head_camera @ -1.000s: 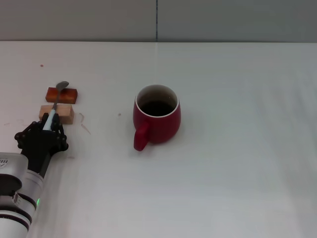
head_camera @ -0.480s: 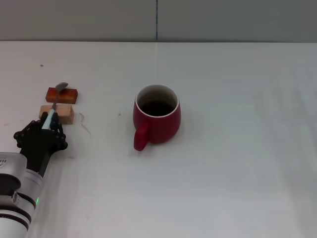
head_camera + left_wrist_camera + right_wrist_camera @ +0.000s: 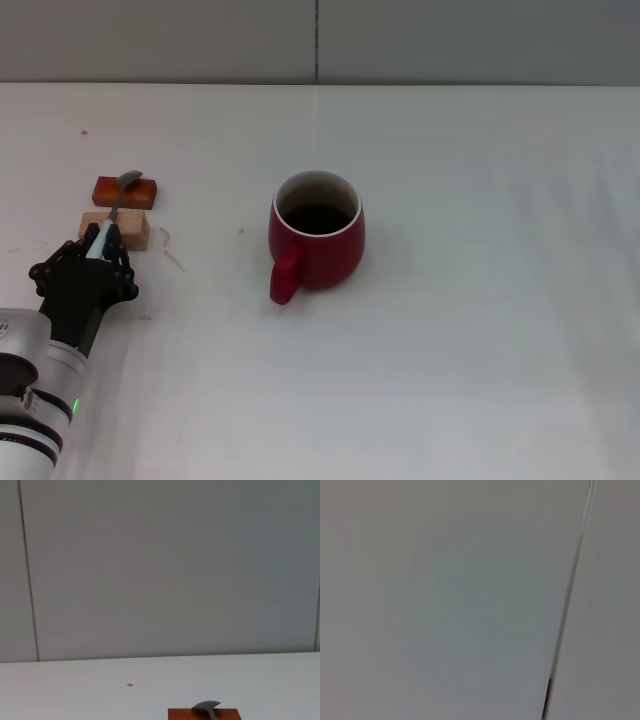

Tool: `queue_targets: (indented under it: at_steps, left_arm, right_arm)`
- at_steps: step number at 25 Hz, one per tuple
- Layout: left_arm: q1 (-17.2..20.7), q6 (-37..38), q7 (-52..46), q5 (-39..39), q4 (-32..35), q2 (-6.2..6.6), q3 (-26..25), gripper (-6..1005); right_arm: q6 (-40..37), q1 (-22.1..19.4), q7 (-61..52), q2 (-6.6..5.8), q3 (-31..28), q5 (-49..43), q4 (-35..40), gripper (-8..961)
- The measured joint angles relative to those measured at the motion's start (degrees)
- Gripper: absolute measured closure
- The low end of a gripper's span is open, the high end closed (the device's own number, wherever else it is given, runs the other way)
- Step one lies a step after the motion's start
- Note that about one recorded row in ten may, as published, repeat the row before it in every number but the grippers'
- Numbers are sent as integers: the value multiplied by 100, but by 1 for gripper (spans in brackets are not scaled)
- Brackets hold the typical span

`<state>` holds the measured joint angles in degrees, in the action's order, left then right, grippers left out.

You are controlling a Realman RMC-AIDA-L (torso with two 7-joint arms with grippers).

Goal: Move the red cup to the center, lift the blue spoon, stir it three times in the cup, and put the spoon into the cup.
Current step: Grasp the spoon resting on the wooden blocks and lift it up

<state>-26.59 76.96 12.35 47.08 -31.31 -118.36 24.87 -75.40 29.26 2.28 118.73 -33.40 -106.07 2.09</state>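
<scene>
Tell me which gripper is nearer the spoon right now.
Left. The left gripper is at the spoon handle, over the tan block. The right gripper is out of view.

Red cup [image 3: 317, 238]: glossy dark red, cream-white rim, dark inside. Blue spoon [image 3: 112, 208]: pale blue handle, grey metal bowl. Blocks: one orange-red [image 3: 126, 190], one tan [image 3: 116, 228]. Left pincer [image 3: 98, 250]: black; arm casing white. Table [image 3: 480, 300]: white, few small brown specks. Wall [image 3: 165, 565]: plain grey.

The desk [image 3: 480, 350] carries one red cup [image 3: 316, 243], one blue spoon [image 3: 112, 208] and two small blocks: one orange-red block [image 3: 140, 190], one tan block [image 3: 134, 230]. One gripper [image 3: 98, 252] shows.
</scene>
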Motion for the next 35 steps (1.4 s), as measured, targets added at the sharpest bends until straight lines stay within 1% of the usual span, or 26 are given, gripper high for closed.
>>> queue_targets:
  at_steps: [7, 10, 18, 32, 35]
  left_arm:
    - [33, -12, -4, 1, 8, 7, -2, 829]
    - [69, -13, -21, 1, 11, 7, -76, 829]
    - [85, -14, -406, 175, 71, 18, -134, 829]
    - [112, -38, -471, 179, 92, 24, -99, 829]
    - [143, -87, -661, 180, 136, 24, -102, 829]
  right_arm:
    - [0, 7, 0, 0, 0, 0, -9, 356]
    - [0, 10, 0, 0, 0, 0, -16, 356]
    - [-1, 19, 2, 0, 0, 0, -16, 356]
    - [-1, 14, 2, 0, 0, 0, -52, 356]
    - [-2, 0, 3, 0, 0, 0, -60, 356]
